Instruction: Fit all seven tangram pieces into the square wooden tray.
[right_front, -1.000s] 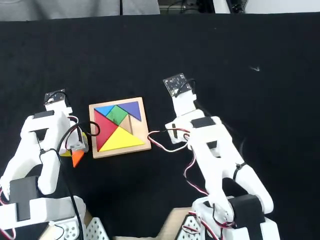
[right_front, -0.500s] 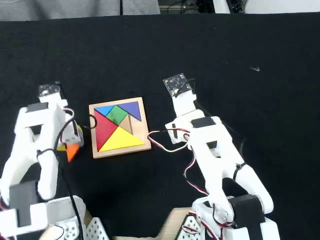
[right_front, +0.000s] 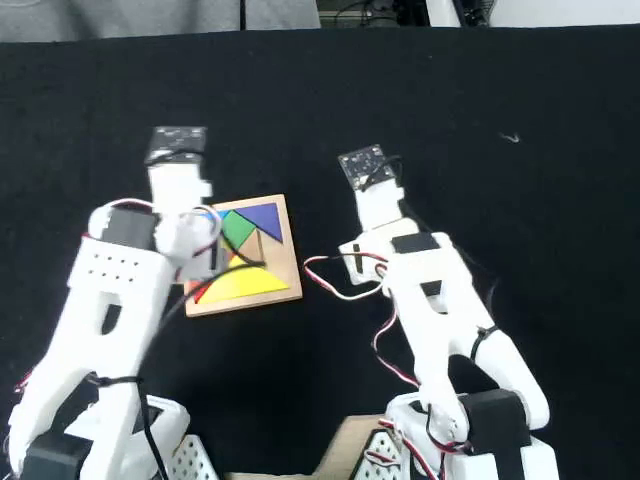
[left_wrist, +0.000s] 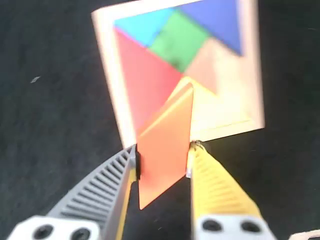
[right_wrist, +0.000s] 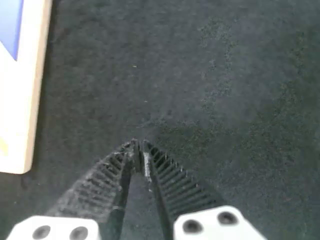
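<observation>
The orange piece (left_wrist: 165, 145) is grasped by two opposite edges in the left claw (left_wrist: 162, 160) and hangs above the tray (left_wrist: 106, 65). From the wrist view it's seen over the red piece (left_wrist: 145, 80) and yellow piece (left_wrist: 220, 112), w/ its far tip aimed at the bare gap (left_wrist: 206, 70) beside the green piece (left_wrist: 180, 40) and blue piece (left_wrist: 215, 20). Main risk, as judged: only thin edges are gripped, so the piece could be twisted or squeezed out of the claw if it's pressed against a neighbour. The gap looks narrow and angled, and the piece appears tilted, not flat to the tray. If the angle isn't matched first, a corner could be caught on the red or yellow piece, and those could be levered up or shoved out of place. The tray isn't held by anything, so it could also be pushed across the tabletop (right_wrist: 225, 75). The right claw (right_wrist: 137, 147) is pinched closed on nothing, over bare tabletop just beside the tray's rim, so no bracing is given from there.
</observation>
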